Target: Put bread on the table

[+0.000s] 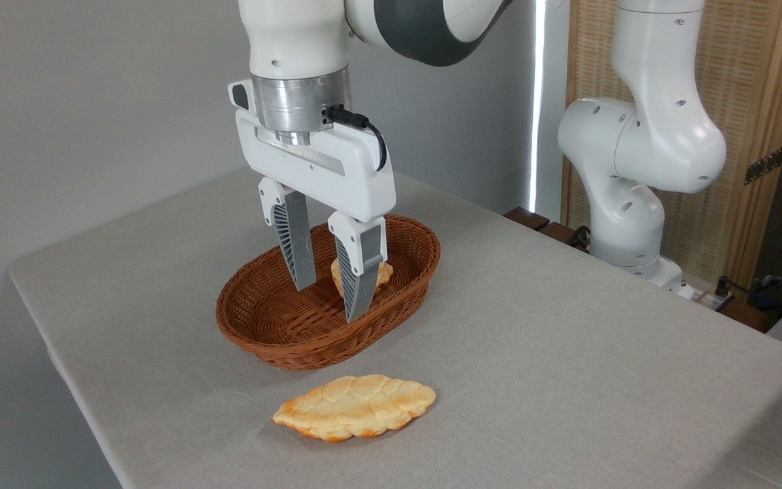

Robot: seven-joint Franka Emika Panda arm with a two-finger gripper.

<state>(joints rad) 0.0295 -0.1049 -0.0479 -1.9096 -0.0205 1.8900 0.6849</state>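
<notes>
Claw (332, 299) open, hanging over the basket (262, 326). Bun (383, 273) lies behind the right finger. Best to centre over the bun before closing.

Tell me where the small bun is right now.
The small bun sits inside the wicker basket, toward its far right end, mostly hidden behind the right finger of the open tool; the braided loaf lies on the table in front of the basket.

A braided loaf (355, 407) lies near a wicker basket (282, 339).
</notes>
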